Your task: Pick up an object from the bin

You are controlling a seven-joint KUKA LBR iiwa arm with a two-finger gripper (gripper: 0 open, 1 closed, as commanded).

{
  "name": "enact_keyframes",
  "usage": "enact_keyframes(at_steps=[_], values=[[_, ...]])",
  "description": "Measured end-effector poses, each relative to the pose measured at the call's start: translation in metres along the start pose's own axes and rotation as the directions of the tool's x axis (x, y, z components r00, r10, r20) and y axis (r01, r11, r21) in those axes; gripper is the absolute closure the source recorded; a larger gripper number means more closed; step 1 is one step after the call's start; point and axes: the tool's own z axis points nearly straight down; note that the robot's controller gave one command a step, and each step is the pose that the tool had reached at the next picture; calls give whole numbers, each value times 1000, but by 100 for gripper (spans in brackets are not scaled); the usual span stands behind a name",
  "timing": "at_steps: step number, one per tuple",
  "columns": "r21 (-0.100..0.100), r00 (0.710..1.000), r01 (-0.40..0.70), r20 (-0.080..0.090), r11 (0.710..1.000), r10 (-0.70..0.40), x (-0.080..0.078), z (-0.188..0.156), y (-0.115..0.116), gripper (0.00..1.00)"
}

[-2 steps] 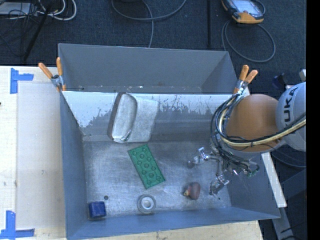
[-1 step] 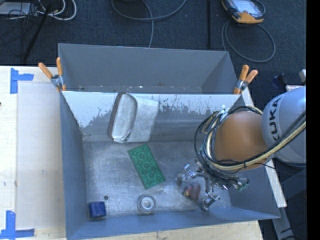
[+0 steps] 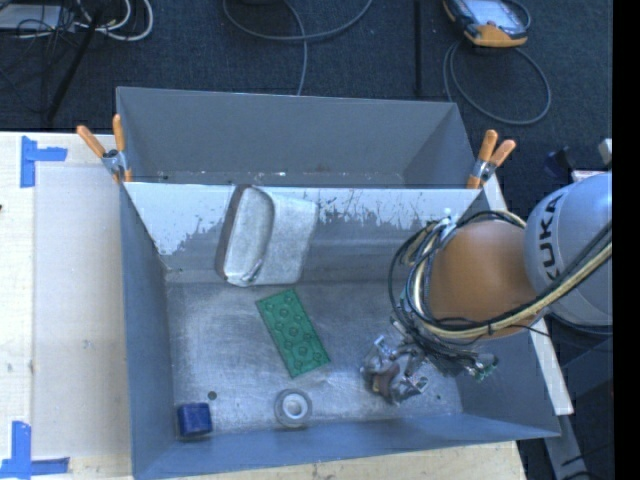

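Claw (image 3: pixel 395 376) sits low in the bin (image 3: pixel 200 338) near the green studded plate (image 3: pixel 292 333), probably lining up a grab; can't tell if it's spread or pinched.

The bin (image 3: pixel 200 308) was dull grey metal, its floor and walls scuffed with pale scratches. The green studded plate (image 3: pixel 291 333) looked like matt plastic, while the orange cover (image 3: pixel 480 273) on the wrist was smooth with a soft sheen.
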Motion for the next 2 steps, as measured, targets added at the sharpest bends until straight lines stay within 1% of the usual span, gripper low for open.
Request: enact_keyframes(at_steps=[1,2], values=[[-3,927,376,2,927,-376,1,0,-30,100],[1,850,526,-1,850,-526,13,-150,-39,100]])
